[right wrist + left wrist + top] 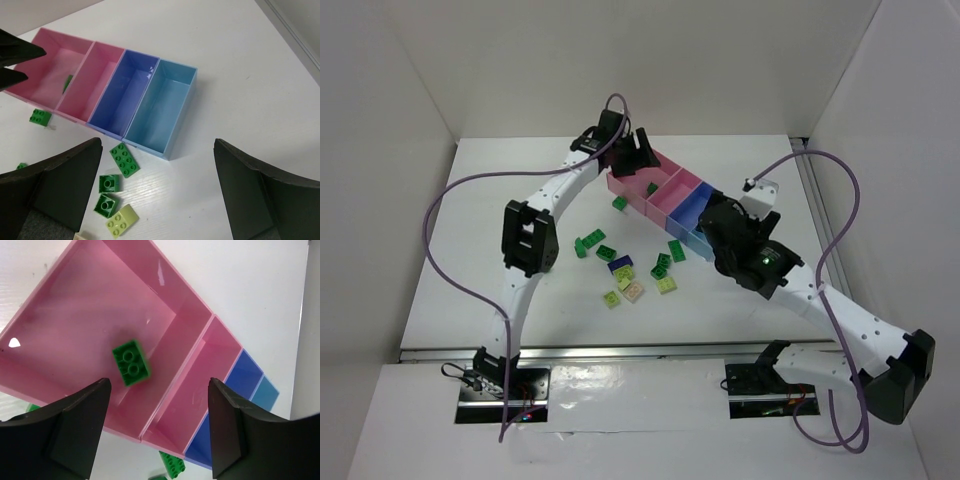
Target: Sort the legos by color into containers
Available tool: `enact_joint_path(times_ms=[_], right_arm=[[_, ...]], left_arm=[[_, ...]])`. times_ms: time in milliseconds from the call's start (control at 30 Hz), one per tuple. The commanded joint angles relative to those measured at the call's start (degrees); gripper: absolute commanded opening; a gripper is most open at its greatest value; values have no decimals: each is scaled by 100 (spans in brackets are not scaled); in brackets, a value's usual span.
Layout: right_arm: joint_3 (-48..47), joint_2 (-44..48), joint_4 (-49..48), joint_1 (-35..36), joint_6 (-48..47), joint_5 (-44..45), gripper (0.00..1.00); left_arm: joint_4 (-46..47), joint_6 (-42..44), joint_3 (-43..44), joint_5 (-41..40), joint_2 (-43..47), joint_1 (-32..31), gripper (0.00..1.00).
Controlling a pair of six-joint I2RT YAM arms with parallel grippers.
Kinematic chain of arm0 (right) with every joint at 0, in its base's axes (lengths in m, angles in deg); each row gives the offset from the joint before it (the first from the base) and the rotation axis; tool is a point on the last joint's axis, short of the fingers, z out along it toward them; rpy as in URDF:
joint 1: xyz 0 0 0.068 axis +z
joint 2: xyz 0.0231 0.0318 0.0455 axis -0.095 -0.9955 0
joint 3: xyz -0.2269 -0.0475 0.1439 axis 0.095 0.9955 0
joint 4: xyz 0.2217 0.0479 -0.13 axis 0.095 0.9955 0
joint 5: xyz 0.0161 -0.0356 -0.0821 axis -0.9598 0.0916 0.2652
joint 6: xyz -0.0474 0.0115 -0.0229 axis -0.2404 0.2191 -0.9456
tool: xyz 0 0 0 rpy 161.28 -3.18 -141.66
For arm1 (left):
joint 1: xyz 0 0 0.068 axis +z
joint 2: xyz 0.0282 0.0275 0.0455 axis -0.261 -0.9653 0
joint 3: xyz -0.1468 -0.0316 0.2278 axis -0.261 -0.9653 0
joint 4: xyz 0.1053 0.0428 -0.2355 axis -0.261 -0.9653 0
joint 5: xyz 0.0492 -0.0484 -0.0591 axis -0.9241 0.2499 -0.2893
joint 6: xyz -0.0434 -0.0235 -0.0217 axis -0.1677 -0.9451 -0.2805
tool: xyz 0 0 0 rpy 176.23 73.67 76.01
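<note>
My left claw [159, 384] spread above a green lego [131, 362] in the larger pink bin [75, 300]; right claw [157, 145] spread, empty.

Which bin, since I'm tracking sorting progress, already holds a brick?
The larger pink bin below the left gripper: one dark green brick lies inside. The smaller pink, violet-blue and light blue bins hold nothing.

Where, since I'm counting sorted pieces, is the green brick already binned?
The green brick lies in the large pink bin, at the row's left end in the top view, beneath the left end effector.
</note>
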Motion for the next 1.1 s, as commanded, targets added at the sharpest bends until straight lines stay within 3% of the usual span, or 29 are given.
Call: enact_joint_path(times_ms=[0, 100, 300, 500, 700, 900, 1067], right_arm=[[118, 195, 114, -16, 202, 241, 100], [171, 195, 25, -16, 53, 171, 100], [171, 81, -27, -16, 0, 232, 100], [285, 20, -151, -68, -71, 48, 100], [338, -94, -265, -68, -71, -137, 100], [276, -253, -256, -68, -238, -277, 100], [223, -253, -309, -68, -308, -225, 100]], left_arm=[[308, 53, 33, 205, 366, 17, 82], [308, 369, -607, -136, 1059, 17, 82], [308, 959, -3006, -1304, 2729, -114, 77], [19, 811, -4835, -2008, 4021, -115, 77], [-395, 186, -5933, -2387, 4252, -115, 77], [-440, -183, -6348, -2799, 4129, -115, 78], [-290, -183, -6410, -2748, 3734, -62, 71]])
